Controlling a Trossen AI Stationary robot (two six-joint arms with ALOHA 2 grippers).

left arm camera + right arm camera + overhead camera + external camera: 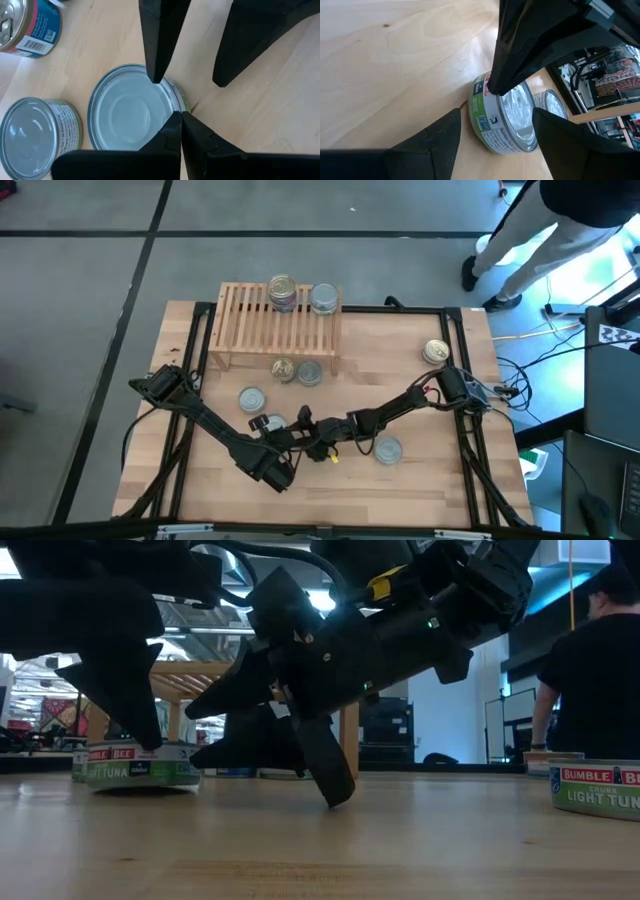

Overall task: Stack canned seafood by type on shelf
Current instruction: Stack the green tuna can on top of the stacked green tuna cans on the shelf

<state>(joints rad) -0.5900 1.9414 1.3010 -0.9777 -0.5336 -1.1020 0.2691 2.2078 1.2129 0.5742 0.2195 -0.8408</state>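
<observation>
Right end effector [495, 135] open astride silver-lidded tuna can [507, 117], closed left end effector [181, 125] touching its rim.

The shelf [275, 325] stands at the worktop's [420, 480] back edge with two cans [283, 292] on it; two more [296, 370] lie just before it.

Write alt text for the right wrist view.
The open right gripper straddles a silver-lidded tuna can on the wooden table, its fingers on either side. The shut left gripper touches the can's rim; another can lies behind.
</observation>
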